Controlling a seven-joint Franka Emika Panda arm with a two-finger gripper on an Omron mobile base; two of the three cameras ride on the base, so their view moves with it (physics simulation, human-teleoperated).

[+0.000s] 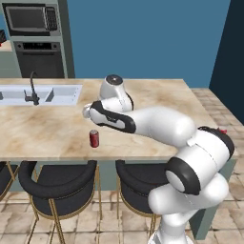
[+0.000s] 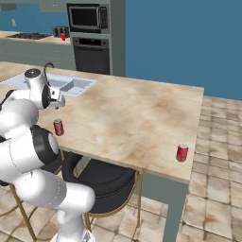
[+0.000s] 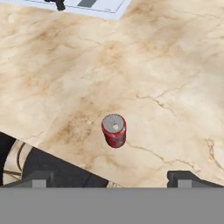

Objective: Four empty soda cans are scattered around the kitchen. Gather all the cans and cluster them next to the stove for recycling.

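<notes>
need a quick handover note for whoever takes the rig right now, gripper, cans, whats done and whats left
Gripper: open, empty, hovering over the island counter, above the near can.
Cans: one soda can upright near the counter's front edge, above the stools; a second can upright at the counter's front right corner; a small red thing, perhaps a third, on the back counter near the stove.
Done: no cluster visible by the stove.
Left: grasp the near can, carry it to the stove, then fetch the others.

Red soda cans on the beige marble island, black cooktop far behind

A small red cylindrical can with a silvery top (image 3: 114, 130) stands upright near the counter's (image 1: 57, 124) front edge. A second red can (image 2: 182, 152) stands upright near the counter's front right corner. A third red can (image 2: 63, 37) stands beside the flat black stove (image 2: 26, 36).
</notes>
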